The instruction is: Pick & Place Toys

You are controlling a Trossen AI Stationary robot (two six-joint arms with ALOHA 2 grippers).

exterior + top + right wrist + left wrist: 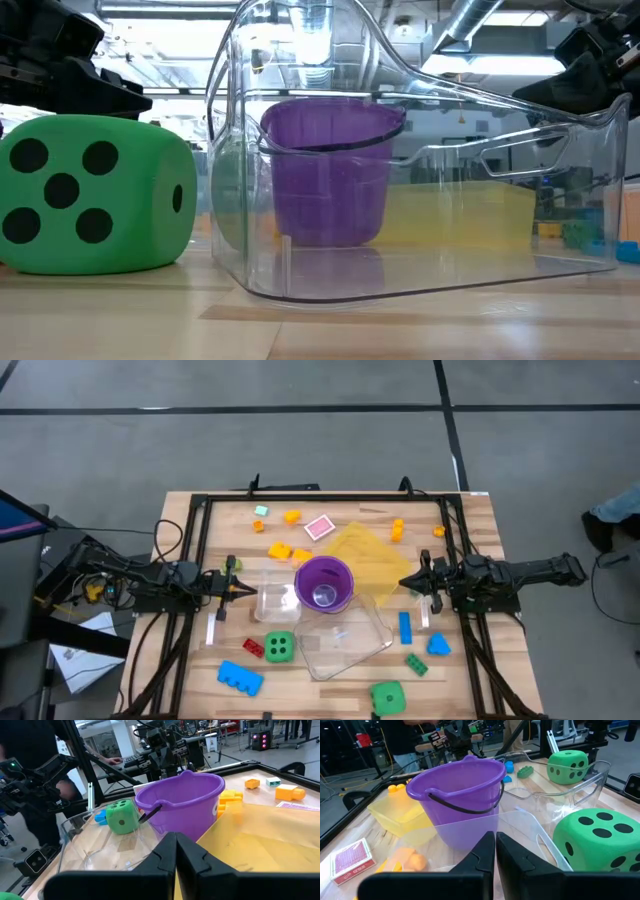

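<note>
The toys lie scattered on the wooden table: one green black-dotted die (280, 648) beside a red brick (252, 647), another die (388, 698) at the near edge, blue bricks (240, 677) (405, 627), a green brick (416, 664), and orange and yellow bits (291, 517) (279, 550) at the far side. My left gripper (241, 589) is shut and empty, left of the purple cup (324, 582); in the left wrist view (495, 851) it points at the cup. My right gripper (404, 582) is shut and empty, right of the cup, over the yellow tray's corner (260, 840).
The purple cup stands between a small clear tub (275, 600) and a large clear tub (345, 640), which fills the low view (420, 200). The yellow translucent tray (365, 555) lies behind the cup. A pink card (319, 527) lies at the far side. A black frame (320, 497) borders the table.
</note>
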